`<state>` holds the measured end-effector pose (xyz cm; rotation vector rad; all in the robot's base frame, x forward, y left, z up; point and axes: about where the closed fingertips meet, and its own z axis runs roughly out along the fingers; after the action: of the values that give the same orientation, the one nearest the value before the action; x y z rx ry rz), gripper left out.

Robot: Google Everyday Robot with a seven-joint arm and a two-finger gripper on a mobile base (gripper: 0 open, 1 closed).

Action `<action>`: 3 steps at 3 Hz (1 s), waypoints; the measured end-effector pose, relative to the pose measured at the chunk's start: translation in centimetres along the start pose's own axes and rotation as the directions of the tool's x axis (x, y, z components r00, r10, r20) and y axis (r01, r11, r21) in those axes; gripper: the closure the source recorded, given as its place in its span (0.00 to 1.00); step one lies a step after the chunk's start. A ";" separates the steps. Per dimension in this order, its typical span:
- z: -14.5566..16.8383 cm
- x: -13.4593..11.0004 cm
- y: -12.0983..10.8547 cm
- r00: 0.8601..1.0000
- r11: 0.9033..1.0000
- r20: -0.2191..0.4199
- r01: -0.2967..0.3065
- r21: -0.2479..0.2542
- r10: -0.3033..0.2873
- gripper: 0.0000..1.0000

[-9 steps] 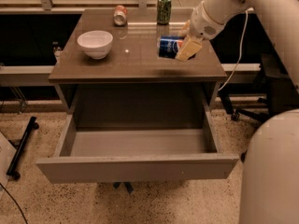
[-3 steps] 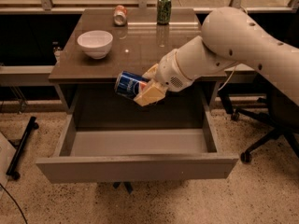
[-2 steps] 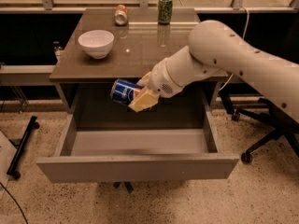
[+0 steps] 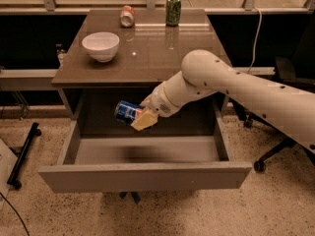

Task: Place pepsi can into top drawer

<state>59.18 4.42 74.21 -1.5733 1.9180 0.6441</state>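
Observation:
My gripper [image 4: 139,117] is shut on the pepsi can [image 4: 127,112], a small blue can held on its side. It hangs in the air over the open top drawer [image 4: 147,173], above the drawer's back middle and below the table's front edge. The can's shadow falls on the drawer floor [image 4: 142,154]. The drawer is pulled fully out and holds nothing else. My white arm [image 4: 231,82] reaches in from the right.
On the table [image 4: 162,48] stand a white bowl [image 4: 101,45] at the left, a green can [image 4: 173,10] upright at the back and an orange-and-silver can [image 4: 127,15] lying at the back. An office chair base [image 4: 275,151] stands at the right.
My gripper carried the pepsi can from the table top at the right down and left, off the front edge, to a spot lower over the open drawer.

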 end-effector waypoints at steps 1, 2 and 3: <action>3.9 3.4 -0.3 0.996 0.998 -0.078 -0.050 -0.028 0.047 0.97; 5.8 6.0 0.3 0.986 0.995 -0.148 -0.087 -0.049 0.079 0.74; 6.7 9.2 0.9 0.965 0.988 -0.221 -0.150 -0.033 0.139 0.51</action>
<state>57.77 2.68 63.05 -1.6018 2.2111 0.6035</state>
